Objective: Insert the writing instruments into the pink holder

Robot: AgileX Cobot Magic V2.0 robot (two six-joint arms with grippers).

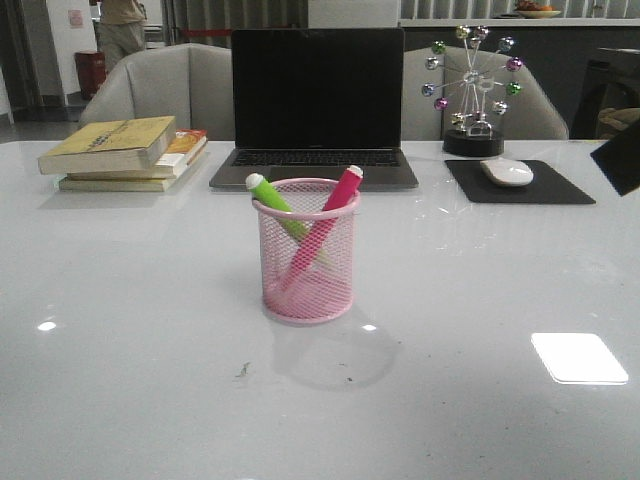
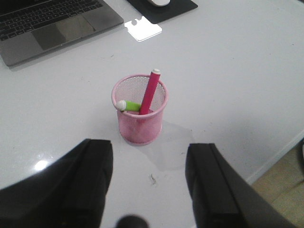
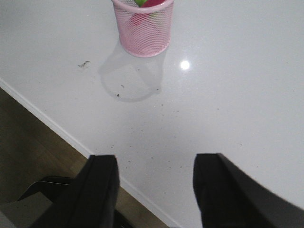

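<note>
Black fingers (image 2: 88, 180) of our left gripper (image 2: 149, 183) stand wide apart with nothing between them, and the pink holder (image 2: 140, 114) sits on the white table (image 2: 228, 71) a little beyond their tips, centred on the gap. Our right gripper (image 3: 154, 190) is likewise spread and empty, hanging at the table's near edge, well apart from the holder. Inside the mesh cup we see the lime green marker (image 1: 280, 205) and the hot pink marker (image 1: 325, 215) leaning crosswise, white ends above the rim. Farther back lie a laptop (image 1: 318, 100), stacked books (image 1: 125, 150) and a mouse (image 1: 507, 172).
</note>
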